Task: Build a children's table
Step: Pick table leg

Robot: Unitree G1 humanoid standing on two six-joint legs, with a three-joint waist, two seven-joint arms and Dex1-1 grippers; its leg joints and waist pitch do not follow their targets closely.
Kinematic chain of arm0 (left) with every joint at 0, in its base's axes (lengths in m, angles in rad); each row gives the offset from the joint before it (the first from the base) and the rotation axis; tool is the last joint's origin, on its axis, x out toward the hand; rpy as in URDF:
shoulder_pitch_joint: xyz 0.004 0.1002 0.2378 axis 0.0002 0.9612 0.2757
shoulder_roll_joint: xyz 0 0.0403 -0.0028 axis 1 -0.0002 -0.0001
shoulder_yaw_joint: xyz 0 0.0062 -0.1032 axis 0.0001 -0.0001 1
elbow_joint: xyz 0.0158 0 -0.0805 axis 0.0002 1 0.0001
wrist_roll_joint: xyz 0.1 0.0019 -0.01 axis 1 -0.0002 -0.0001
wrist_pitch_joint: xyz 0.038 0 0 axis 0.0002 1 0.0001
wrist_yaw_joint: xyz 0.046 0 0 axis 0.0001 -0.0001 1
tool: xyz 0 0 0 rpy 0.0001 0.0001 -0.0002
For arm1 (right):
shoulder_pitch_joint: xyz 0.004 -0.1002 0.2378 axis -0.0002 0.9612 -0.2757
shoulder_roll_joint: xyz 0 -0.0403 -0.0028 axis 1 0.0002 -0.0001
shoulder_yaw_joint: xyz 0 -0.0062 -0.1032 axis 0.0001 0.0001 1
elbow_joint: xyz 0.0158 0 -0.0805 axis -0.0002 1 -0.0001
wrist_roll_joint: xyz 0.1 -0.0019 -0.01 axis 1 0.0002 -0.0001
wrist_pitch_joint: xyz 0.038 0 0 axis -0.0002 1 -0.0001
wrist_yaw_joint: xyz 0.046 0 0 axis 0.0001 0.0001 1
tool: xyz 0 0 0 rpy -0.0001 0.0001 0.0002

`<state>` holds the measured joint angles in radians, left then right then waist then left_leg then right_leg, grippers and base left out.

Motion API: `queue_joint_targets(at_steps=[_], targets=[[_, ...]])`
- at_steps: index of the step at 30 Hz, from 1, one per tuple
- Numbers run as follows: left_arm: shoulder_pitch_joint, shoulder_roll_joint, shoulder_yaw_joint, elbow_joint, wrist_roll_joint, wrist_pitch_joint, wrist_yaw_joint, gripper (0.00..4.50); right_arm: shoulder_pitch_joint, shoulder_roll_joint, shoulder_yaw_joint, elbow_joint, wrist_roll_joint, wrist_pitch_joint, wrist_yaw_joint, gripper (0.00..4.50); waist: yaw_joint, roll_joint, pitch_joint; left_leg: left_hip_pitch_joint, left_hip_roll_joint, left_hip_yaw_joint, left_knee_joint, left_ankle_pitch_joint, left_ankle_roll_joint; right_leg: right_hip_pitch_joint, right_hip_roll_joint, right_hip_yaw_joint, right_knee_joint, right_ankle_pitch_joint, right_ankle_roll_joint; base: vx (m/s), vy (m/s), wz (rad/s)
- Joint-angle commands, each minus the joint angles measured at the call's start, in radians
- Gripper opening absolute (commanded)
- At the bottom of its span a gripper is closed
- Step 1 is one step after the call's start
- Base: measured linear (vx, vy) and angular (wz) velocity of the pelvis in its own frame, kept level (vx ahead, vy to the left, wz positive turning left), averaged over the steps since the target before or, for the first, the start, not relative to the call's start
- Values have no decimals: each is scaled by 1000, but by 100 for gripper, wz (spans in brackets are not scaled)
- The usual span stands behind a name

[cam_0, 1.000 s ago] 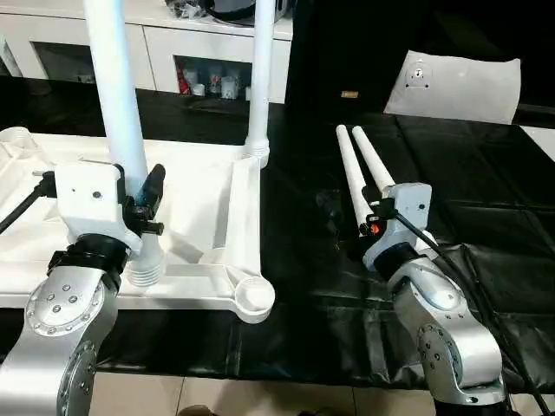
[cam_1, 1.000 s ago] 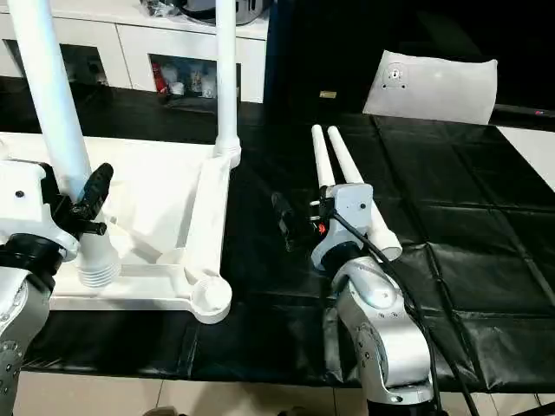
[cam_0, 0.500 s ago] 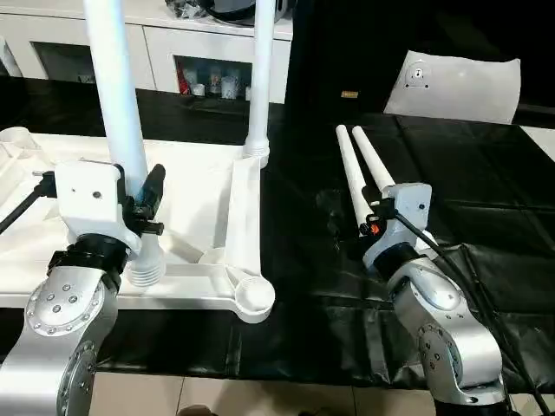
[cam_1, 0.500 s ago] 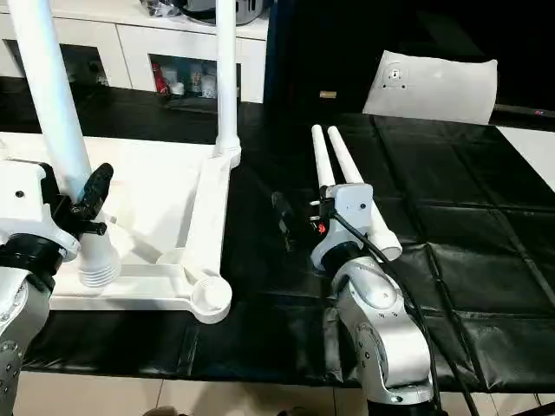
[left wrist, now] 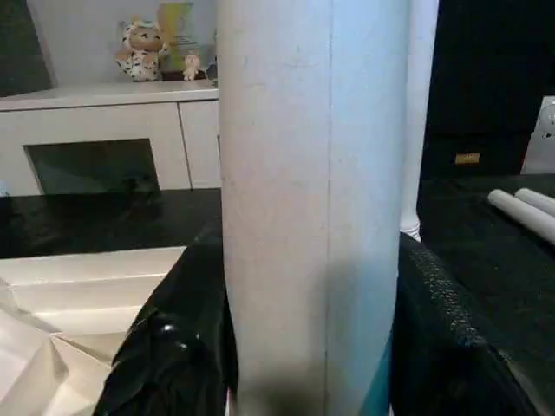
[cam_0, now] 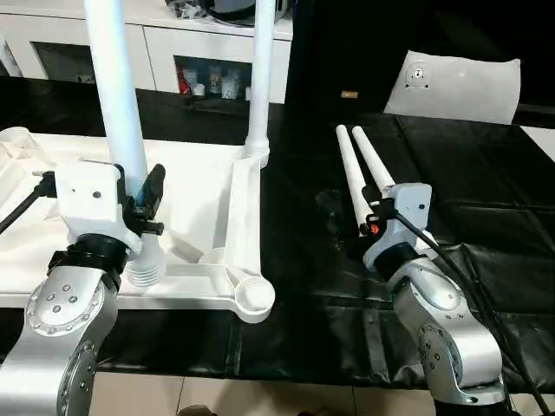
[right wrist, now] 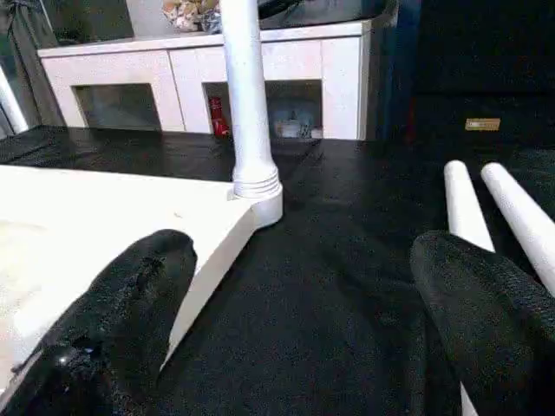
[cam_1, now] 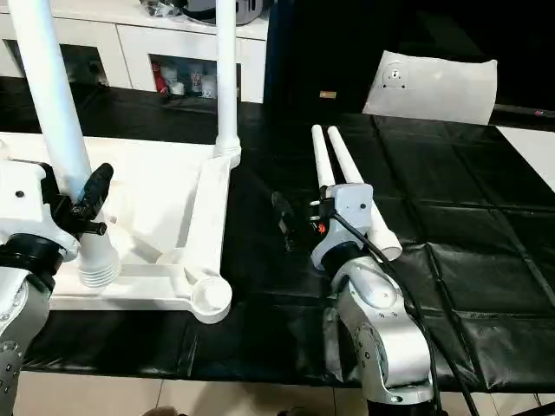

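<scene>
— What had changed over that last second?

— Almost nothing. Our left end effector (cam_0: 139, 208) stayed clamped on the smooth tapered leg (cam_0: 117, 113) at lower left, its ribbed threaded foot just above the tabletop (cam_0: 221, 204), short of the near round socket (cam_0: 254, 296). So the leg wasn't seated yet, we judged.

— And the rest?

— One leg (cam_0: 260, 78) stood in the far corner. Two spare legs (cam_0: 360, 173) lay on the wrinkled black bench (cam_0: 486, 199); our right end effector (right wrist: 295, 329) hung open beside them.
</scene>
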<state>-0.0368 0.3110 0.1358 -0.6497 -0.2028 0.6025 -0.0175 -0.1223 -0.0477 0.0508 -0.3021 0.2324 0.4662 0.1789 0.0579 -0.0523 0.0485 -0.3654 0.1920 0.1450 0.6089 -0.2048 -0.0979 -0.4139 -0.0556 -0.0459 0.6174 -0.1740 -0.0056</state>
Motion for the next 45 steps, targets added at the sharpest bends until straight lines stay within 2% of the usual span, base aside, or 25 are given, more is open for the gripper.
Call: queue_joint_targets(at_steps=[1,38,45], targets=[[5,0,3,-8,-2,-5,2,186,-13,-1,-3,3,-3,1,-8,437,0,16,-54,-1,16,2,-77,-200,-30,48,-48,39,-72,-263,-50,0,0,0],[5,0,3,-8,-2,-5,2,186,-13,-1,-3,3,-3,1,-8,437,0,16,-55,-1,16,2,-76,-195,-29,48,-48,38,-71,-255,-51,0,0,0],[5,0,3,-8,-2,-5,2,186,-13,-1,-3,3,-3,1,-8,437,0,16,-54,-1,15,2,-76,-206,-29,48,-48,38,-74,-279,-46,0,0,0]])
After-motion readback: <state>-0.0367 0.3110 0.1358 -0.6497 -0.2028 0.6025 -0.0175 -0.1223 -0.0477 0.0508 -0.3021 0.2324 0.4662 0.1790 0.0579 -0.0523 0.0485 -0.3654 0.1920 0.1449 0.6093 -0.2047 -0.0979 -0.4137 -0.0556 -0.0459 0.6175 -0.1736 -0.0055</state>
